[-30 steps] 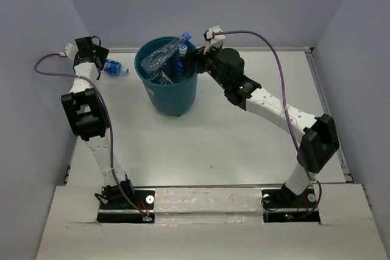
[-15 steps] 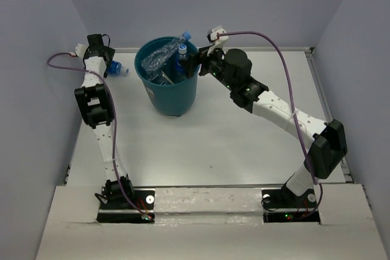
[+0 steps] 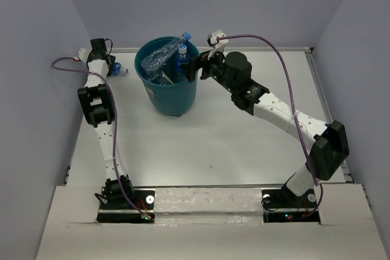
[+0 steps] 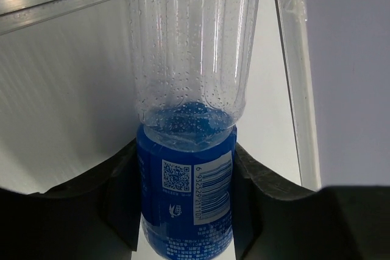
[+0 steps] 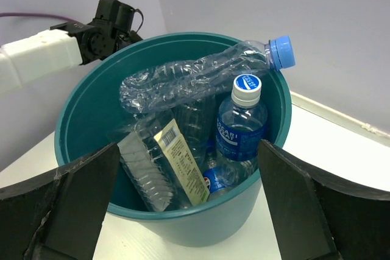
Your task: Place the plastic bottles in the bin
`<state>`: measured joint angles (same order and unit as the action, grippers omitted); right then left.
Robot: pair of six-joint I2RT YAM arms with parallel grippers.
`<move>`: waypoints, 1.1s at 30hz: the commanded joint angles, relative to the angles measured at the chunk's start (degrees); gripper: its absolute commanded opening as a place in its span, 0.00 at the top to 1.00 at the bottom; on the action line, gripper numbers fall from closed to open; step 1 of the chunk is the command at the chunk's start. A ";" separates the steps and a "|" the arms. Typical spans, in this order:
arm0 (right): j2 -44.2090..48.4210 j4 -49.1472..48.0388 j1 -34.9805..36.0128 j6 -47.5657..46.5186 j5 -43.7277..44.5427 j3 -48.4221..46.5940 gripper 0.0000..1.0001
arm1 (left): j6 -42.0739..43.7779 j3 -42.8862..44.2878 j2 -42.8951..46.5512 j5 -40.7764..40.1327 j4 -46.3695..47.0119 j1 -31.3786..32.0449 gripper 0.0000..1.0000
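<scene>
Lying on its side near the far left corner of the table [image 3: 213, 138], a small clear bottle [image 4: 189, 89] with a blue label is pinched by the left claw [image 4: 186, 156]. In the left wrist view, the two black fingers [image 4: 125, 193] are seen pressed against both sides of the label, and the clear, droplet-speckled body is seen reaching away from them. The bottle is set just left of the bin [image 3: 173, 98] but apart from it.

The bin is placed upright at the far middle of the table. Several bottles are held inside it. A crushed clear bottle [image 5: 195, 77] with a blue cap is laid across the top, its cap jutting past the rim. An upright blue-labelled bottle [image 5: 242, 129] is stood beside it. A flattened bottle with a white label [image 5: 177, 162] is leaned at the front.

The right claw [image 5: 189, 147] is held spread wide beside the bin's right rim, with nothing between its fingers.
</scene>
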<state>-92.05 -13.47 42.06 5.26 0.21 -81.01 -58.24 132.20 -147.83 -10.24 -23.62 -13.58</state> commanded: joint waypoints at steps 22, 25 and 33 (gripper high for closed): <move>18.66 0.55 0.39 3.88 10.52 10.61 0.00 | 22.10 -38.68 69.95 -10.84 30.81 13.29 0.68; 20.94 0.55 0.39 5.55 9.38 12.81 0.00 | 25.88 -38.51 70.14 -12.43 31.61 19.02 0.67; 24.72 1.35 0.39 5.91 9.55 14.57 0.00 | 36.24 -44.72 64.86 -17.95 34.15 32.54 0.66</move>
<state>-70.32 -10.72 42.06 10.48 9.06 -66.59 -30.50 94.11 -77.93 -22.68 10.46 12.84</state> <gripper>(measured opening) 0.994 0.623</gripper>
